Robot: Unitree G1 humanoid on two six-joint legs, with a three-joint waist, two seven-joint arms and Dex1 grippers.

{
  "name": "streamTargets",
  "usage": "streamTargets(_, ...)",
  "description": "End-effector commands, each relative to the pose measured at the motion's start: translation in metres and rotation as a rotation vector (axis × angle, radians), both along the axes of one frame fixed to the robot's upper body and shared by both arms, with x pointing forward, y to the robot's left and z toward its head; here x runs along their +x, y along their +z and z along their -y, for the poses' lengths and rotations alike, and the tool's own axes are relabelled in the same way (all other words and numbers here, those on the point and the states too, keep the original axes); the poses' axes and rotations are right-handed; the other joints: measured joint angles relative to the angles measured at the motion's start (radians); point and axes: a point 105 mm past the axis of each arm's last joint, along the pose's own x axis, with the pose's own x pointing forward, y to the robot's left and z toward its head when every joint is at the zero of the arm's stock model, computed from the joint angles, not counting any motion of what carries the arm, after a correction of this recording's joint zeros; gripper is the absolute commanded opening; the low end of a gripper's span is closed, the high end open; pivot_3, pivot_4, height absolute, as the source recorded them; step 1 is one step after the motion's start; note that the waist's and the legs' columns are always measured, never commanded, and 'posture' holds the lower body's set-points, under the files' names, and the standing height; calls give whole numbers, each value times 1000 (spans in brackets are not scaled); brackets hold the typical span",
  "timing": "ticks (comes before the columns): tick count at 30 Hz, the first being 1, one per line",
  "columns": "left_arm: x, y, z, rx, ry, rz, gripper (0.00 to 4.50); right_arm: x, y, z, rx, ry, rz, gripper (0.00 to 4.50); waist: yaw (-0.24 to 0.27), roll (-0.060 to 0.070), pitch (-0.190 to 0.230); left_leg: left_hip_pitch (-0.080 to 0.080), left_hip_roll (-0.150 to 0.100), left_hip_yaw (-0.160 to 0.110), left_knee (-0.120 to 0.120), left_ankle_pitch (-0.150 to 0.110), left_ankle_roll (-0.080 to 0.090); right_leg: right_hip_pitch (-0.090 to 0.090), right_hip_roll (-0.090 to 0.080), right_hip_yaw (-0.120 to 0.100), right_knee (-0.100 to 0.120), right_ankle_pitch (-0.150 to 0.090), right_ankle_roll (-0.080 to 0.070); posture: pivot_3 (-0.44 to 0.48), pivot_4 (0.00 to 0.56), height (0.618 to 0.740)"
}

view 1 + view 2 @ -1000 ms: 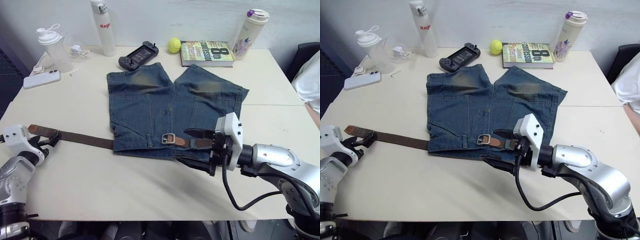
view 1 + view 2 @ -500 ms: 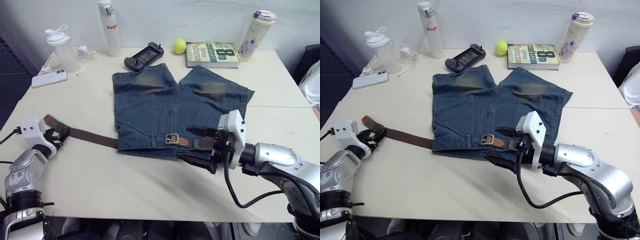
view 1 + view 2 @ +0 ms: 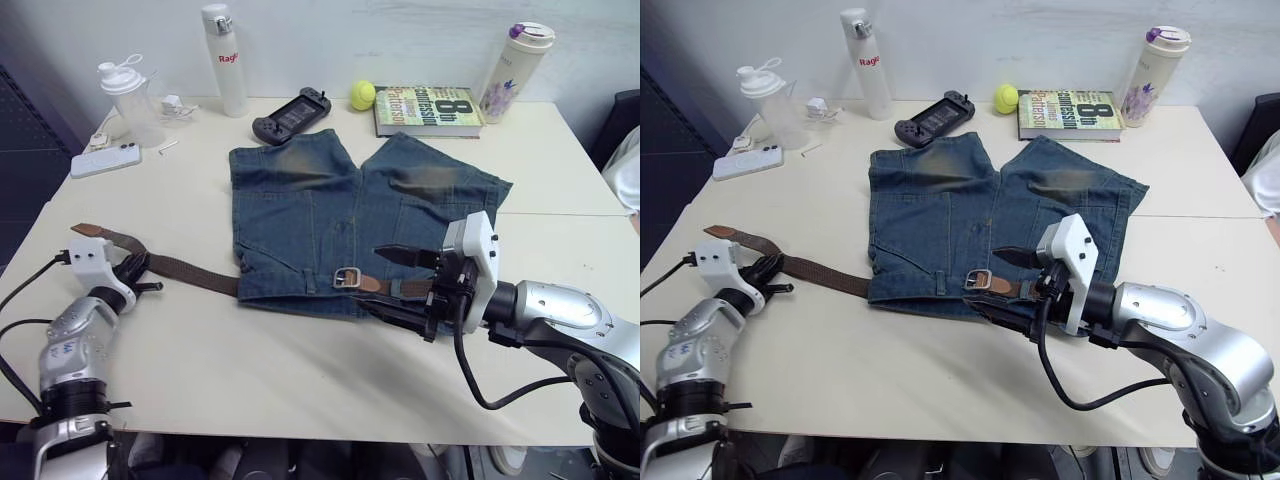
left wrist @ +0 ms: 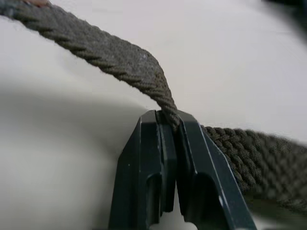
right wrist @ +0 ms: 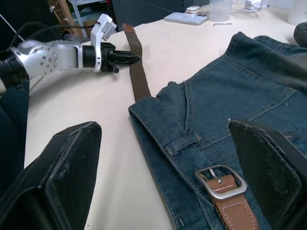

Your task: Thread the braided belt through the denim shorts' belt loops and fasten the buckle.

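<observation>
The denim shorts [image 3: 350, 225] lay flat in the middle of the surface [image 3: 300, 370], with the waist nearest the robot. The belt [image 3: 190, 272] ran from the left side of the surface into the waistband. Its free end lay loose out by the left claw. The buckle [image 3: 347, 277] sat on the waistband near the middle, joined to a tan leather tab.

The left claw [image 3: 135, 276] was pinched tight on the belt, close to the free end. In the left wrist view its two fingers [image 4: 192, 158] squeezed the woven strap, and the strap bent and lifted there.

The right claw [image 3: 405, 285] was wide open. It hung well above the waistband and held nothing.

The belt looked soft and floppy, so I think it would bend and sag when pulled and would not push well through a belt loop [image 3: 310, 281]. Its rough weave should keep it from slipping. The best place to hold it seemed close to the end, so the tip stays straight. The buckle looked hard and smooth, so it might slide if grabbed by the metal. The shorts looked light and could bunch up or drag along if the belt was tugged hard.
</observation>
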Motion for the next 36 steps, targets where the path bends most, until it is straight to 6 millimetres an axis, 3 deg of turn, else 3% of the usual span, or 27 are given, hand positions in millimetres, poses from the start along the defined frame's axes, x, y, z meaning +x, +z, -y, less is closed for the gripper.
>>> streamTargets(1, -3, 46, 41, 398, -159, 188, 27, -4, 10, 2, -3, -12, 55, 4500, -4, -9, 5, 0, 0, 0, 0, 0, 0, 0, 0, 0, 0, 0, 0, 0, 150, 740)
streamTargets(4, -10, 57, 82, 724, -308, 268, 27, -1, 10, 0, -35, -25, 88, 4500, -6, -12, 7, -2, 0, 0, 0, 0, 0, -1, 0, -1, -2, 0, 1, 0, 150, 740)
streamTargets(9, -17, 52, 112, 1038, -427, 322, 27, 11, 4, -7, -166, -70, 203, 4500, -21, -12, 7, -2, 0, 1, -1, 0, 0, -1, 0, -1, -3, 1, 1, 0, 150, 740)
streamTargets(17, -27, 71, 150, 1228, -515, 444, 27, 40, -12, -45, -511, -168, 741, 4500, -32, -11, 8, -3, 1, 2, -2, 1, -2, -5, 0, -2, -1, 1, 2, 0, 150, 740)
streamTargets(25, -32, 72, 177, 1343, -609, 480, 27, 56, -6, -64, -577, -205, 1101, 4500, -29, -11, 8, -3, 0, 3, 0, 4, -2, -4, 0, -3, 0, 1, 2, 0, 150, 740)
streamTargets(36, -16, 79, 171, 1367, -543, 446, 27, 51, -5, -65, -573, -139, 1159, 4500, -30, -11, 8, -3, 1, 3, 0, 5, -2, -3, 0, -4, 4, 1, 2, 0, 150, 740)
